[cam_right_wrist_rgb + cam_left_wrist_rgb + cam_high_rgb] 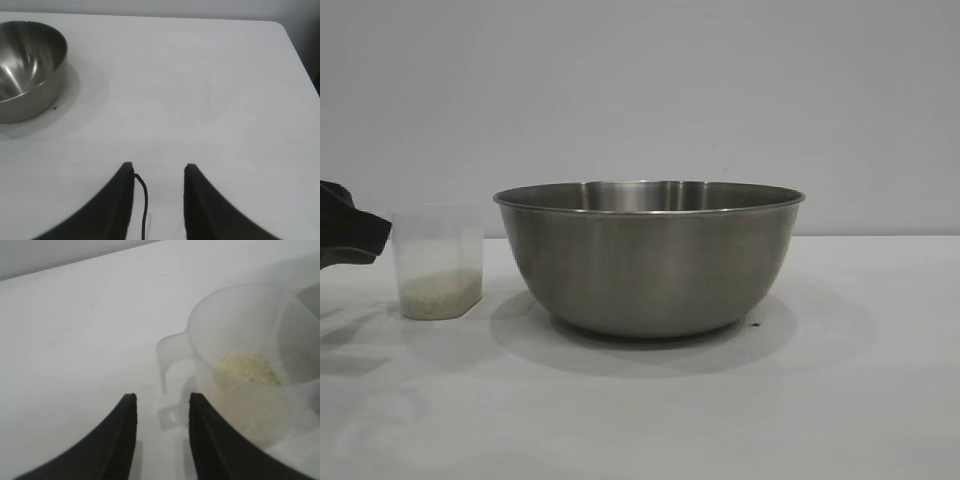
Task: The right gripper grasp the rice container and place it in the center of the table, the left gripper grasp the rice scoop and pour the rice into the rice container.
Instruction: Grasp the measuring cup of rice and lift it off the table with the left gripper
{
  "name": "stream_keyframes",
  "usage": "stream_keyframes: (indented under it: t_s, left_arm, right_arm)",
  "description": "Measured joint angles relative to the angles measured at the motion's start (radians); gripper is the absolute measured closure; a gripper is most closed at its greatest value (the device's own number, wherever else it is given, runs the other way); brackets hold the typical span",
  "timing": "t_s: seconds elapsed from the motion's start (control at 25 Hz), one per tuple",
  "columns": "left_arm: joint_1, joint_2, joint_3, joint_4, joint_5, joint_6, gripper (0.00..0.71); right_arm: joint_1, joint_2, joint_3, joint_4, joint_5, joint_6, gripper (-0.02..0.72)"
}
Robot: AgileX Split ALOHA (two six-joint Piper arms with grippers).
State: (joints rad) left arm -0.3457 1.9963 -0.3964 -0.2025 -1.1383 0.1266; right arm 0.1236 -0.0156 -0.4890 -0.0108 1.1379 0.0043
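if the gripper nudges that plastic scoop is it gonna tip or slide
The rice scoop is thin translucent plastic holding only a shallow layer of rice, so it is probably light and would slide easily. Taller than wide, it could tip if pushed high. Its hook-shaped handle looks slightly flexible.

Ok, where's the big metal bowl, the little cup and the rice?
rice container (pixel 650 270), exterior view, on its front wall
rice scoop (pixel 438 240), exterior view, on its clear side wall
rice (pixel 246 368), left wrist view, on the grain layer

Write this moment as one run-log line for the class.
rice container: mid-table, upright | rice scoop: beside it, rice inside | left claw: open, near handle | right claw: open, apart
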Motion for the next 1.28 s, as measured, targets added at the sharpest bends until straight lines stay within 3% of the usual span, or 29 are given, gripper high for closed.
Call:
stream_keyframes:
  t_s: [1.08,1.28]
  left_arm:
    - [0.0,0.084,-0.14,-0.018,0.0,0.044,0.503]
    - [0.0,0.086,-0.145,-0.015,0.0,0.051,0.71]
  right_arm:
    - [0.0,0.0,0.0,0.0,0.0,0.0,0.471]
    - [0.0,0.0,0.0,0.0,0.0,0.0,0.471]
